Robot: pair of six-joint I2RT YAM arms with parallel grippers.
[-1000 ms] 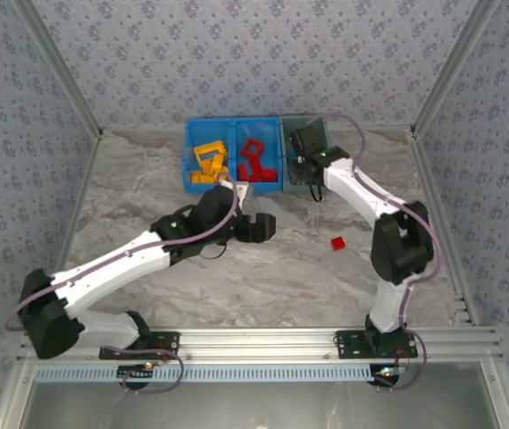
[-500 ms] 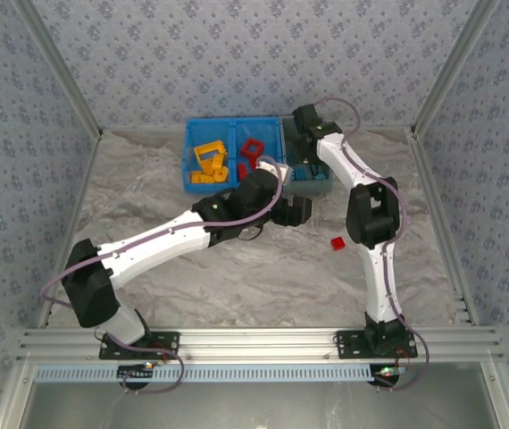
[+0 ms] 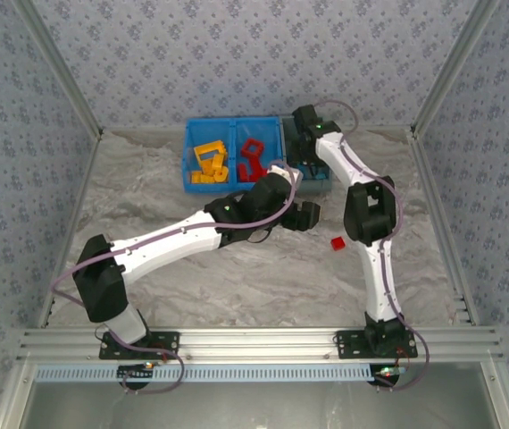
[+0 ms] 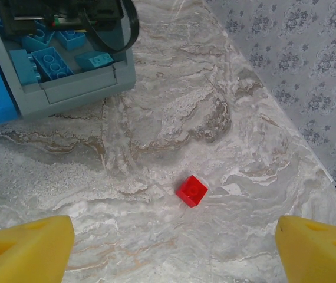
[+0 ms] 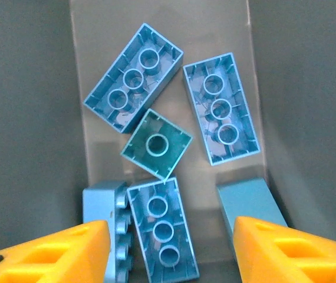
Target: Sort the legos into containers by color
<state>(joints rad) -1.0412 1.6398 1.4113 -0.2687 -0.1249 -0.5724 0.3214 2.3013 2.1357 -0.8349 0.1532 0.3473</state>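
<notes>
The red brick [image 4: 192, 190] lies alone on the marbled counter [image 4: 244, 118], well apart from the bins and turned cornerwise to the left pincer [image 4: 171, 247]. That pincer hovers above it with its yellow fingers spread wide and nothing between them. The likeliest trouble, as I judge it, is the fingers closing across the brick's corners instead of its flat sides, which would twist it or squirt it away. The brick is small, so an off-centre descent could also nudge it aside. Both arms crowd the bins, so carrying the brick to the red compartment risks a bump. The right pincer [image 5: 171, 253] hangs inside the grey bin [image 5: 38, 88], fingers apart and gripping nothing, over several light-blue bricks [image 5: 134, 78]. The middle blue bin [image 3: 259, 122] holds red pieces [image 3: 254, 159], and the left blue bin [image 3: 187, 152] holds yellow-orange pieces [image 3: 208, 164].
</notes>
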